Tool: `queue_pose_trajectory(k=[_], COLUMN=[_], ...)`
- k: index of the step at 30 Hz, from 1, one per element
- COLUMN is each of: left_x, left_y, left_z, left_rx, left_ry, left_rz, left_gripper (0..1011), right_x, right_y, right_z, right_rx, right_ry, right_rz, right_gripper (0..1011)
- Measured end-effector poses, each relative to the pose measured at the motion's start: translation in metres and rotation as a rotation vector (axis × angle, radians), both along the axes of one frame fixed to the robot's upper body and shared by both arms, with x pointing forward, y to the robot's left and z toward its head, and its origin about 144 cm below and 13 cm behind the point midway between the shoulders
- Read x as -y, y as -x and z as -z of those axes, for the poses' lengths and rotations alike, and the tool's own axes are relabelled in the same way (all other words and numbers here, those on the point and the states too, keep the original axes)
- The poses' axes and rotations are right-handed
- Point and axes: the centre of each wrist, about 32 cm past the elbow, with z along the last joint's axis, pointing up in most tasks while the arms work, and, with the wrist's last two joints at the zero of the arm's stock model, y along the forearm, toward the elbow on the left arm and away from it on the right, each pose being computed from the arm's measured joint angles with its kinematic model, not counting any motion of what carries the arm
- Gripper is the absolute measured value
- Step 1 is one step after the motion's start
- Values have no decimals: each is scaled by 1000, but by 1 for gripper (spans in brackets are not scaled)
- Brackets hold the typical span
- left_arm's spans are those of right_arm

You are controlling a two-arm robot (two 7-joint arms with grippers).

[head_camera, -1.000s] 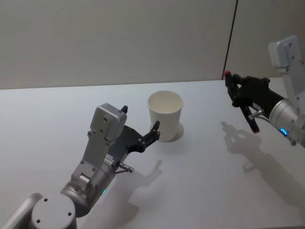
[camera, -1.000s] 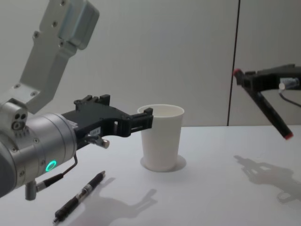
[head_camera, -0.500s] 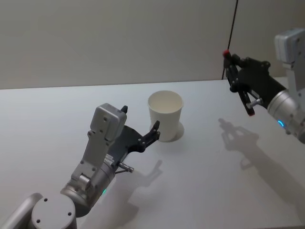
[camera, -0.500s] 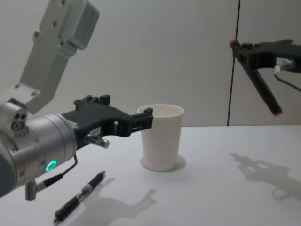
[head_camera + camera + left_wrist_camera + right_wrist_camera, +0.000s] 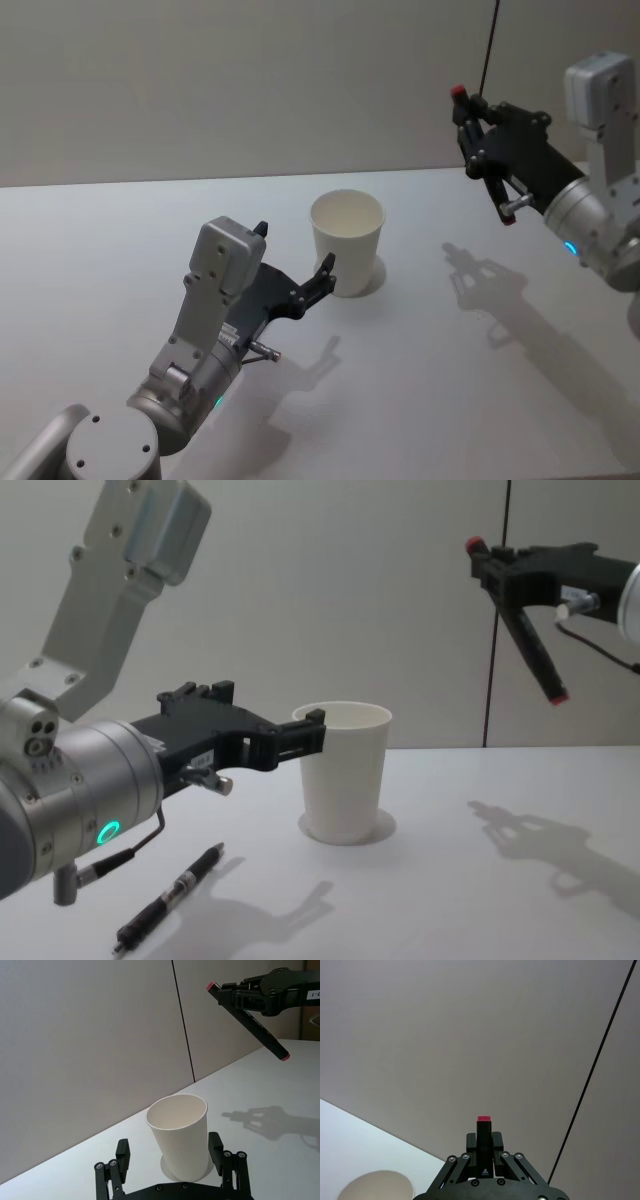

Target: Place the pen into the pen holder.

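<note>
The pen holder [image 5: 347, 238] is a white paper cup standing upright mid-table, also seen in the chest view as the same cup [image 5: 345, 770]. My left gripper [image 5: 295, 247] sits low at its near side, open, with a finger [image 5: 215, 1144] on each side of the cup [image 5: 180, 1132]. Up in the air to the right of the cup, my right gripper [image 5: 478, 140] is shut on a black pen [image 5: 530, 640] with red ends. That pen [image 5: 250, 1017] slants downward, well above rim height. Its red end [image 5: 483, 1119] sticks out past the right gripper [image 5: 483, 1152].
A second black pen [image 5: 170, 898] lies flat on the white table [image 5: 420, 380] below my left arm. A grey wall stands behind the table, with a thin dark vertical line [image 5: 500, 610] at the right.
My right gripper has lifted the pen higher and carried it left, closer to the cup. The left gripper and the cup have stayed still.
</note>
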Motion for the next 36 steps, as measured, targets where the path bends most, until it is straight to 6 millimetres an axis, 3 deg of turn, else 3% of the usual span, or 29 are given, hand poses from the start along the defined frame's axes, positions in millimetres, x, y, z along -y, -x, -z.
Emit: queue_pose_trajectory(k=[36], left_x=[0], left_y=[0], left_z=[0], left_rx=[0], left_ry=[0], left_rz=[0], left_gripper=[1000], right_x=[-24], right_y=[-30], right_z=[2], right_rx=[96], right_ry=[-55], right_rz=[-97], right_gripper=[169])
